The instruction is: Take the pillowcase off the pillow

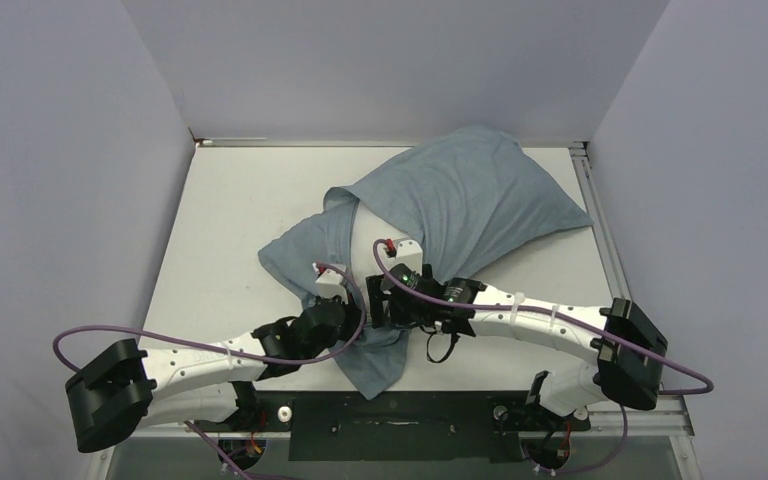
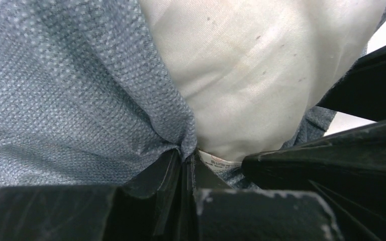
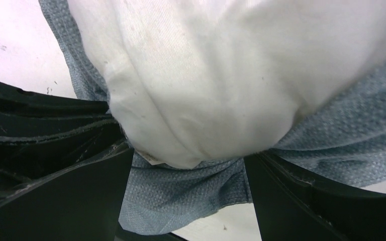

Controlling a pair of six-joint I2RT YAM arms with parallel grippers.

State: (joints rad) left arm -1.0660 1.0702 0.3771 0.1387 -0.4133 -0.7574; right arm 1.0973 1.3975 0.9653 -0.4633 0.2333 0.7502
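The grey-blue pillowcase (image 1: 460,195) lies across the table's middle and back, bulging over the pillow inside it; its loose open end (image 1: 372,362) trails toward the near edge. In the top view part of the white pillow shows between the grippers. My left gripper (image 1: 358,305) (image 2: 188,158) is shut on a fold of the pillowcase (image 2: 80,100) at the opening, right beside the white pillow (image 2: 251,70). My right gripper (image 1: 383,307) (image 3: 187,155) stands open just to its right. Its jaws are spread either side of the pillow's bare corner (image 3: 206,90), with pillowcase cloth (image 3: 181,196) underneath.
The white table (image 1: 220,220) is enclosed by pale walls at the back and both sides. A metal rail (image 1: 600,230) runs along its right edge. Purple cables (image 1: 160,335) loop from both arms. The right gripper's black fingers (image 2: 362,145) fill the right of the left wrist view.
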